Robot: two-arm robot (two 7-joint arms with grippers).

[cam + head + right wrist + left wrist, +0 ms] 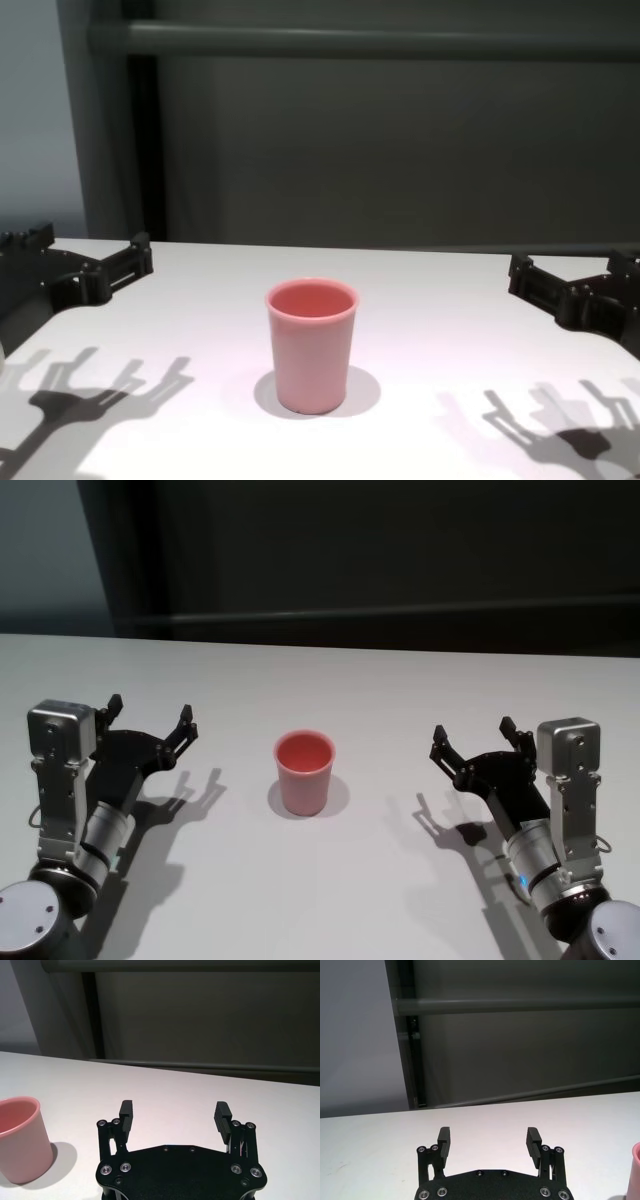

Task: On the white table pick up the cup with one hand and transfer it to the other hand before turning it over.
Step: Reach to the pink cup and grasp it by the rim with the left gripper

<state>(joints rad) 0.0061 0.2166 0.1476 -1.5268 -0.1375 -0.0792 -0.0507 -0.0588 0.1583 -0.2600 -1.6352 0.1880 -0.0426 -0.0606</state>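
The pink cup [304, 771] stands upright, rim up, in the middle of the white table [330, 685]. It also shows in the chest view [311, 344], at the edge of the left wrist view [636, 1170] and in the right wrist view [21, 1139]. My left gripper [152, 718] is open and empty, hovering left of the cup and well apart from it; it shows in its wrist view [489, 1141]. My right gripper [473, 738] is open and empty, right of the cup and apart from it; it shows in its wrist view [173, 1114].
A dark grey wall [400, 150] with a horizontal bar [360, 40] runs behind the table's far edge. Both grippers cast shadows on the tabletop near the front.
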